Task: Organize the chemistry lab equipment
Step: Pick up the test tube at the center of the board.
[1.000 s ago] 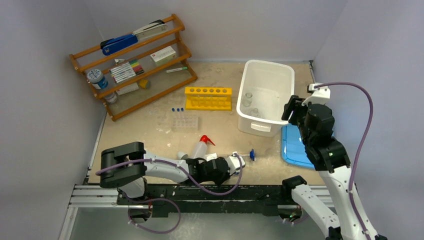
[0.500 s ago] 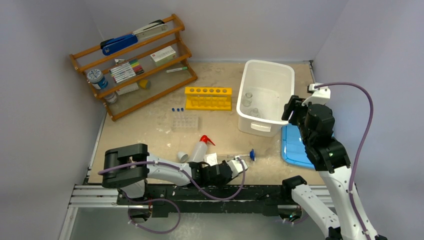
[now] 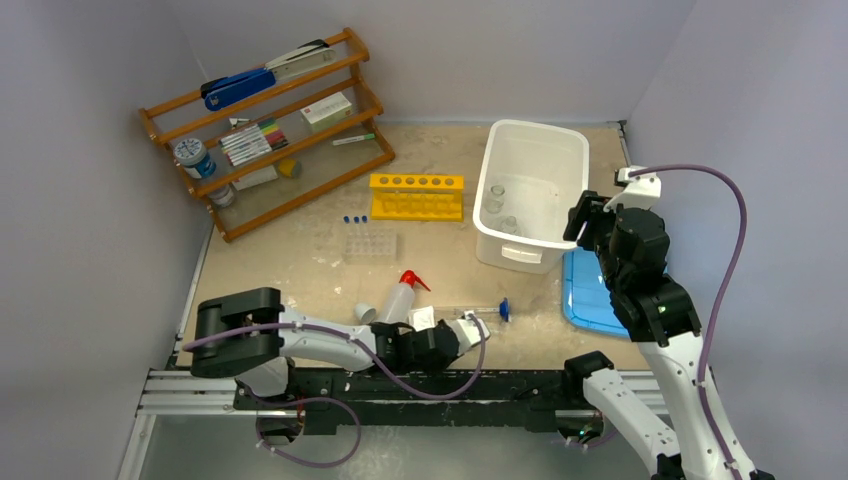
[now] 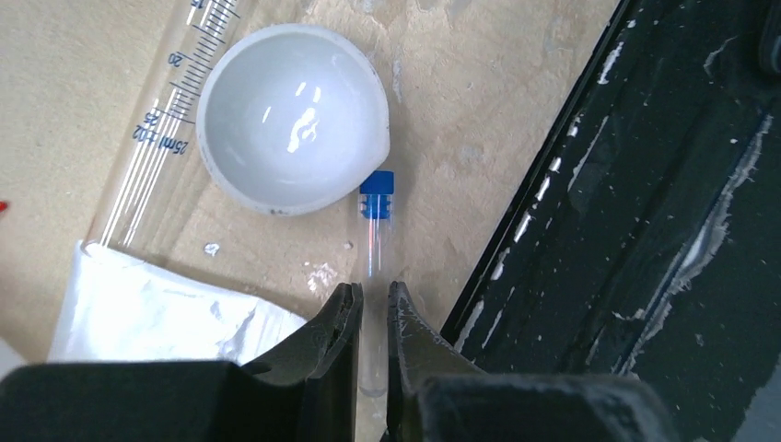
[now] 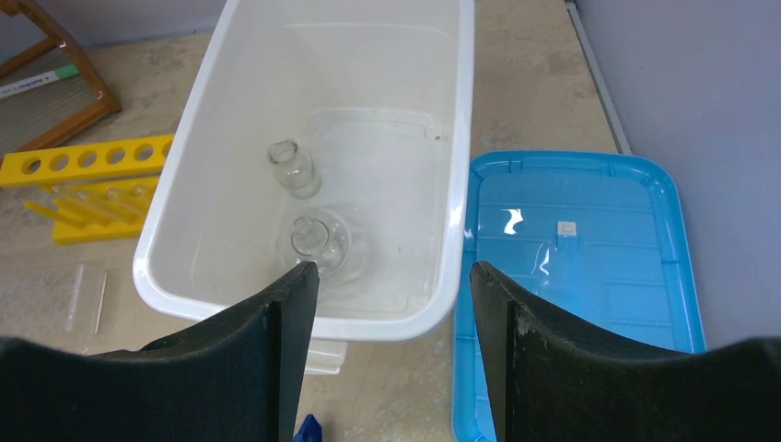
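Observation:
A blue-capped clear tube (image 4: 375, 230) lies on the table near the black front rail. My left gripper (image 4: 372, 293) is shut on its lower end, low at the near edge (image 3: 450, 338). A white dish (image 4: 293, 118) and a graduated cylinder (image 4: 175, 110) lie just beyond the tube. The white squeeze bottle (image 3: 396, 300) with its red nozzle lies on its side. My right gripper (image 5: 394, 272) hangs open above the near rim of the white bin (image 5: 460, 184). Two small glass flasks (image 5: 295, 168) stand in that bin. The yellow rack (image 3: 416, 195) and the clear tube tray (image 3: 368, 243) sit mid-table.
A blue lid (image 3: 590, 290) lies flat right of the bin. The wooden shelf (image 3: 265, 130) with the stapler and markers stands at the back left. White crumpled paper (image 4: 157, 295) lies left of my left fingers. The black rail (image 4: 645, 230) runs along the table's near edge.
The left arm shifted slightly along the near edge, first right, then back left. The right arm and the bin have not moved.

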